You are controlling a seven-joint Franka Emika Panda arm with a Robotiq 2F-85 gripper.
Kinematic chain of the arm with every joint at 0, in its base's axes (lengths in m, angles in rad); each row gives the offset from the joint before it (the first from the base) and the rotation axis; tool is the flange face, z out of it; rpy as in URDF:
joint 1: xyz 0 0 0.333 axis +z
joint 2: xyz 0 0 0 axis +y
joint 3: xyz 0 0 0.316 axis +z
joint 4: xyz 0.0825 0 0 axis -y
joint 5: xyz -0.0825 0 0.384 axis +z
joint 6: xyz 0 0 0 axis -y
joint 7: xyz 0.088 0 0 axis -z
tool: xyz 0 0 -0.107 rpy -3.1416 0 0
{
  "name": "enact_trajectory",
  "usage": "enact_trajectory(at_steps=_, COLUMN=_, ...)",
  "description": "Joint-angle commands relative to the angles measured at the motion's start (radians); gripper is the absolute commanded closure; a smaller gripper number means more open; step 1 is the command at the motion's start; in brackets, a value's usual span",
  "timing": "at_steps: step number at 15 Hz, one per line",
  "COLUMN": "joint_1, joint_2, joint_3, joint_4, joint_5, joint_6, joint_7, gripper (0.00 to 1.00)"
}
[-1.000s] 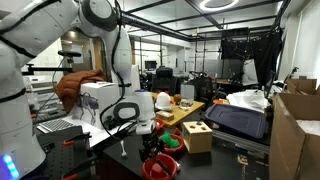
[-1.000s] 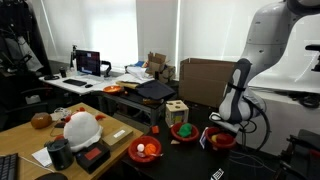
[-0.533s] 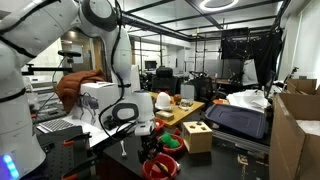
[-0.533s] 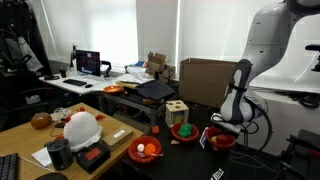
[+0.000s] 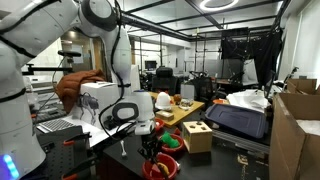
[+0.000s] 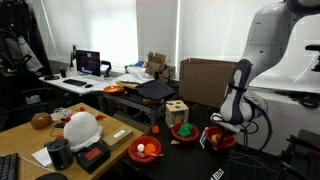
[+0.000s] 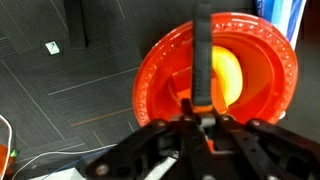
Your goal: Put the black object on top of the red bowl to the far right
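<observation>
Claw jaws are seen drawn narrow in the wrist view, pressed against a thin dark strip that runs up from between them. Whether that strip is the black object cannot be told. The strip is held directly above the red bowl, in which a yellow-orange, elongated object lies. A blue-and-white item is seen just beside the bowl's rim. In both exterior views the claw is held low over this bowl, which rests on the dark desk. In an exterior view a wooden block with holes stands near. A second red bowl is set just in front of it, and a third red bowl farther along.
</observation>
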Motion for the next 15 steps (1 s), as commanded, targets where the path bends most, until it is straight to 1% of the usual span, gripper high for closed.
enact_trajectory(at_steps=1, joint_1=0.021, joint_2=-0.026, joint_3=-0.011, joint_4=-0.024, joint_5=0.010, joint_6=0.010, joint_7=0.006, gripper=0.52)
enact_trajectory(at_steps=4, joint_1=0.022, joint_2=-0.026, joint_3=-0.006, joint_4=-0.023, joint_5=0.007, joint_6=0.016, joint_7=0.002, gripper=0.30)
enact_trajectory(at_steps=8, joint_1=0.046, joint_2=-0.022, joint_3=-0.022, joint_4=-0.011, joint_5=0.004, joint_6=0.003, joint_7=0.000, gripper=0.00)
enact_trajectory(at_steps=12, joint_1=0.102, joint_2=-0.006, joint_3=-0.062, joint_4=0.026, joint_5=0.001, joint_6=-0.007, joint_7=0.002, gripper=0.00)
enact_trajectory(at_steps=15, joint_1=0.158, joint_2=0.008, joint_3=-0.106, joint_4=0.065, joint_5=-0.001, joint_6=-0.021, joint_7=0.004, gripper=0.00)
